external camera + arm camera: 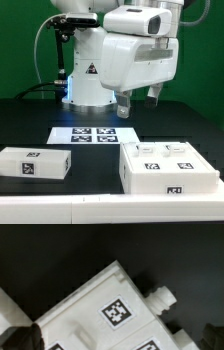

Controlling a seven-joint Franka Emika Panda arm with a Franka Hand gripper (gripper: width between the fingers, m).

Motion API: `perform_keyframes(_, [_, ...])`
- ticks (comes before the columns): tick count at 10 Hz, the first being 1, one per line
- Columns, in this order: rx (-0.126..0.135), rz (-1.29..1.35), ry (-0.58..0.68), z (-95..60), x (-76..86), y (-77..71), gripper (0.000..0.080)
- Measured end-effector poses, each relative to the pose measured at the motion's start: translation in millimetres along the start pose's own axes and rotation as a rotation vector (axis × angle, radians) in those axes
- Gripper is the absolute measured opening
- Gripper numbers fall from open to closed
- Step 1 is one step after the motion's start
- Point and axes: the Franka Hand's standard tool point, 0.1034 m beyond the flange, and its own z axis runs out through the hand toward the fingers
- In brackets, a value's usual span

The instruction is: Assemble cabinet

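Observation:
The cabinet's large white body (168,165) lies on the black table at the exterior view's right, with several marker tags on its top and one on its front. A smaller white cabinet block (35,163) with tags lies at the exterior view's left. My gripper (138,100) hangs in the air above and behind the large body, open and empty. In the wrist view the body (100,303) fills the lower middle of the frame under the gripper (112,339), with a tag (118,312) and a small side peg (162,299). The dark fingertips (20,338) stand wide apart.
The marker board (85,134) lies flat on the table between the robot base (90,75) and the two cabinet parts. A separate white bar lies on the table along the near side. A white edge of some other thing (5,308) shows in the wrist view.

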Motion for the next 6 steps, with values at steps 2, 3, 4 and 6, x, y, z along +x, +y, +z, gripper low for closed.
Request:
perform_keyframes(2, [-0.01,0.293,0.053,16.9,-4.6,-21.7,0.0796])
perform_keyframes(3, [-0.022,0.434,0.114,19.9,2.5,-32.9,0.0796])
perform_keyframes(4, [-0.022,0.521,0.152,25.1,3.1,-42.8,0.0796])
perform_keyframes(6, [0.01,0.639,0.139,24.1,3.0,-42.0,0.0796])
